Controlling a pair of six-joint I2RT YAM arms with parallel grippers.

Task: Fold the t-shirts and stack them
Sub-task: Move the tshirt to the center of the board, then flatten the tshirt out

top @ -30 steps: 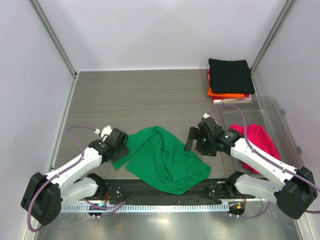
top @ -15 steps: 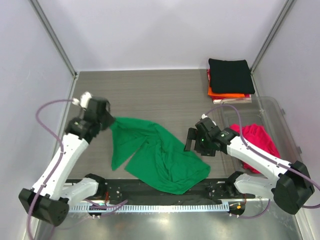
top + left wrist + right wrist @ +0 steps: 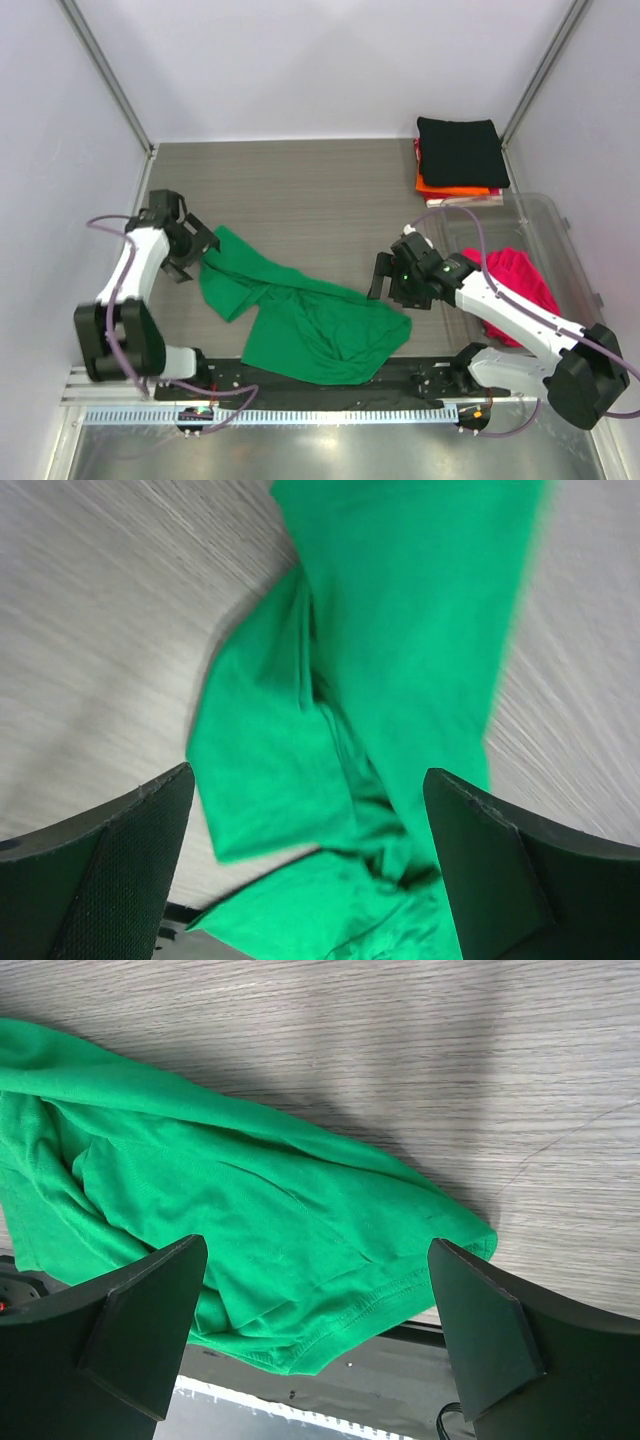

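A bright green t-shirt [image 3: 310, 320] lies crumpled and partly spread on the table's near middle. My left gripper [image 3: 197, 252] is open just left of the shirt's far left corner. In the left wrist view the gripper [image 3: 308, 772] has its jaws wide apart above the green cloth [image 3: 400, 630] and holds nothing. My right gripper [image 3: 383, 280] is open and hovers over the shirt's right edge. The right wrist view shows that gripper [image 3: 316, 1243] above the hemmed edge of the shirt [image 3: 250, 1210]. A folded black shirt [image 3: 460, 150] tops a stack with orange [image 3: 455, 189] and red [image 3: 417, 158] ones at the back right.
A clear plastic bin [image 3: 560, 225] at the right holds a crumpled magenta-pink shirt [image 3: 515, 285]. Enclosure walls close in both sides and the back. A black strip and metal rail [image 3: 320, 412] run along the near edge, under the shirt's hem.
My left gripper pulled the shirt's left corner up and to the far left, then opened and let it go. The shirt now lies further left. The right arm has barely moved.
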